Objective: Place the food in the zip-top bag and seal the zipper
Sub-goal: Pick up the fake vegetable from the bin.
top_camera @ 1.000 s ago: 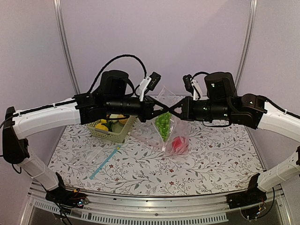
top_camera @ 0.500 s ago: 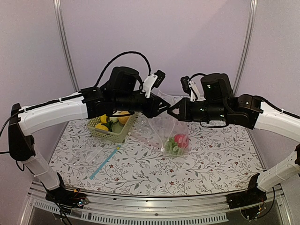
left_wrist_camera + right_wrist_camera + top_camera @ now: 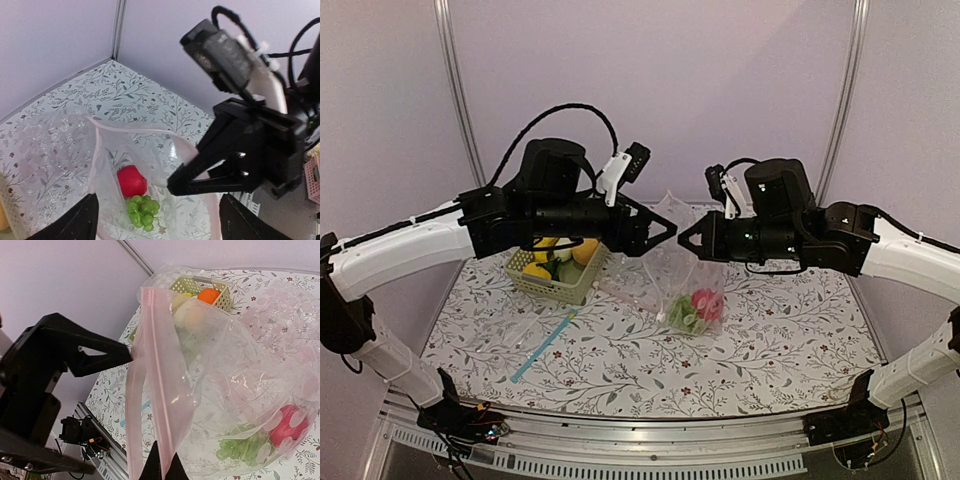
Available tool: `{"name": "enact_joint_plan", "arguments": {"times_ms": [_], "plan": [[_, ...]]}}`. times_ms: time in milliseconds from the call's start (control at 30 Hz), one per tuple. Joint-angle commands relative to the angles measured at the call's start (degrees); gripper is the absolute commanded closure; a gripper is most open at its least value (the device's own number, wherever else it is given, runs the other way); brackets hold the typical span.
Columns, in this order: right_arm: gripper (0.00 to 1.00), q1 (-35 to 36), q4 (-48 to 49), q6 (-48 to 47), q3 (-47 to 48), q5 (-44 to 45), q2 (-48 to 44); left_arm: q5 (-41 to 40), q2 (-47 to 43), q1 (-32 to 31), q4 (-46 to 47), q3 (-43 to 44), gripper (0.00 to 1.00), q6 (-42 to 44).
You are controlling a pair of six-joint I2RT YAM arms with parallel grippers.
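Note:
The zip-top bag (image 3: 685, 285) hangs from my right gripper (image 3: 683, 240), and its lower end reaches down to the table. In the right wrist view that gripper (image 3: 162, 469) is shut on the pink zipper (image 3: 160, 390) at the bag's mouth. Inside the bag lie a red apple (image 3: 131, 181) and green grapes (image 3: 142, 212). My left gripper (image 3: 667, 230) hovers just left of the mouth. Its fingers (image 3: 75, 225) are spread wide with nothing between them. More food (image 3: 558, 262) sits in the pale green basket (image 3: 560, 288), with an orange (image 3: 207, 295) among it.
A flat clear bag with a blue strip (image 3: 545, 345) lies on the floral tablecloth in front of the basket. Purple walls with metal posts (image 3: 460, 110) close in the back and sides. The table's metal front rail (image 3: 650, 455) runs between the arm bases.
My left gripper has opened and let go of the green grapes, then drawn back a little to the left. The bag still hangs from the right gripper alone and the grapes have sunk lower.

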Motion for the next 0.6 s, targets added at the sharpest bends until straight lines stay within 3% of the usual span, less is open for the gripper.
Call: {"name": "enact_joint_plan", "arguments": {"times_ms": [0, 367, 567], "plan": [[1.00, -0.49, -1.46, 0.02, -0.25, 4.20, 0.47, 3.73, -7.12, -0.10, -0.59, -0.48, 0.16, -0.92], [1.00, -0.49, -3.53, -0.78, -0.99, 6.77, -1.08, 0.68, -15.23, 10.57, -11.03, -2.73, 0.09, -5.02], [1.00, -0.56, -3.80, -0.99, -0.77, 7.29, -1.09, 0.89, -15.90, 20.30, -13.48, -6.02, 0.07, -9.34]]}}
